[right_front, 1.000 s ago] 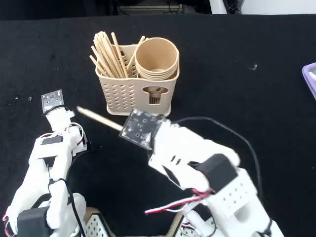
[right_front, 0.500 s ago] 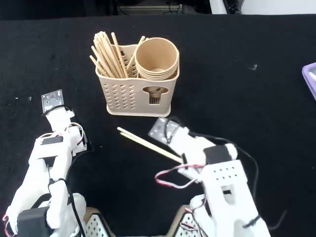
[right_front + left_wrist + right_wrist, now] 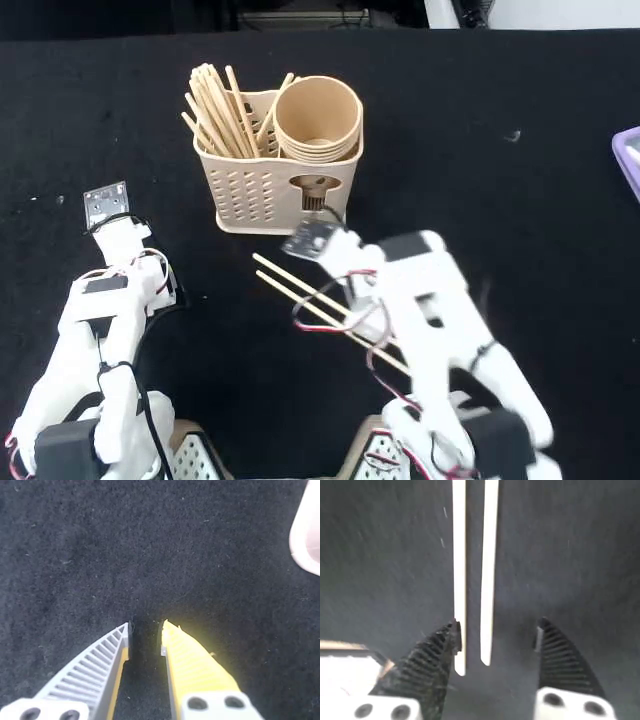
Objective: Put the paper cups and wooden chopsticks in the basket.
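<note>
loose chopsticks (image 3: 296, 288) before basket (image 3: 255, 190); cups (image 3: 318, 118) inside

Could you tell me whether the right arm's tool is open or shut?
Open: the right tool has its fingers well apart, with two wooden chopsticks lying on the table between them.

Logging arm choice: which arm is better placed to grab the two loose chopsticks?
Right: its open gripper brackets the chopsticks; the left gripper hovers over bare cloth.

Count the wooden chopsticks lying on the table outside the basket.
2. The chopsticks lie side by side on the table before the basket, at the open right tool.
</note>
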`<action>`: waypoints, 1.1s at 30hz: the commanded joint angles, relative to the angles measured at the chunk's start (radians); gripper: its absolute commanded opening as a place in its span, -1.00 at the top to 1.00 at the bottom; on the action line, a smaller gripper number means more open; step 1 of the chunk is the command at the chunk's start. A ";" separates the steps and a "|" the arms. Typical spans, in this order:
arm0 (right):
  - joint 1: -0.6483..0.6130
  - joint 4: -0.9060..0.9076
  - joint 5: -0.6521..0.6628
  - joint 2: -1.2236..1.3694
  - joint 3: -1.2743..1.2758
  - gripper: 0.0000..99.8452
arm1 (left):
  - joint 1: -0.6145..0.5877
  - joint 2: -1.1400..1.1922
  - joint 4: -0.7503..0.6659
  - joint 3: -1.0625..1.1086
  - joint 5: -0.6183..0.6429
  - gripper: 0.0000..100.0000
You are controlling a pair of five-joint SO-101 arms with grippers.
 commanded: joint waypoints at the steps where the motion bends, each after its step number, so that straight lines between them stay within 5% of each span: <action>1: -0.157 -0.031 -0.117 0.128 -0.128 0.51 | 0.013 0.002 -0.012 -0.048 -0.006 0.77; 7: -0.230 -0.146 -0.140 0.182 -0.122 0.51 | 0.013 0.002 -0.012 -0.047 -0.006 0.77; 33: -0.161 -0.427 -0.077 0.191 0.056 0.52 | 0.013 0.002 -0.012 -0.048 -0.006 0.77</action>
